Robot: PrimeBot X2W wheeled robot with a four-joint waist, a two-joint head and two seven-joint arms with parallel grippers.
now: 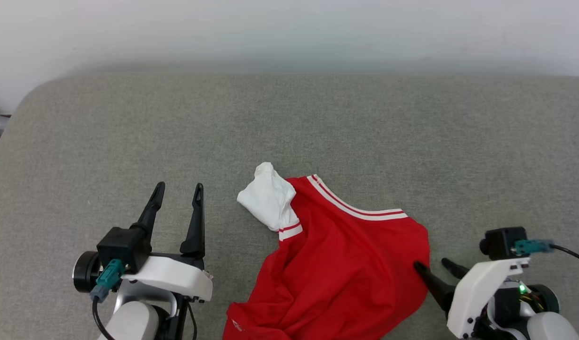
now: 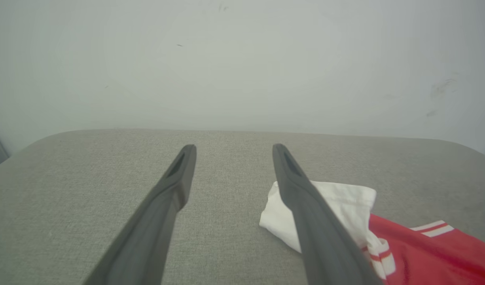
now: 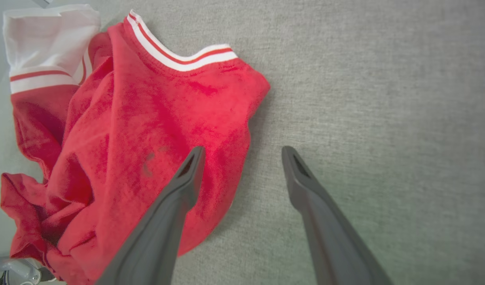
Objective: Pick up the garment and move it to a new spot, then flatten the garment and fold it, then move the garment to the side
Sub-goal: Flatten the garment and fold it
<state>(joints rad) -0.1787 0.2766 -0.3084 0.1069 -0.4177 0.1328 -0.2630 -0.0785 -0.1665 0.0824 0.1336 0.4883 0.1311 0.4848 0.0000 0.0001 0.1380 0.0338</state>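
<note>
I see my left gripper point(image 1: 179, 185) with fingers apart over the grey surface point(image 1: 318, 118), beside the shirt point(image 1: 341, 264). The shirt lies crumpled centre-front. My right gripper point(image 1: 430, 263) is spread too, one finger over the shirt's right edge.

The left gripper point(image 2: 233, 148) is pointing across the grey surface point(image 2: 88, 170), fingers point(image 2: 163, 213) spread wide. The garment point(image 2: 428, 253) is lying crumpled at four o'clock, its white sleeve point(image 2: 345, 202) showing behind one finger.
</note>
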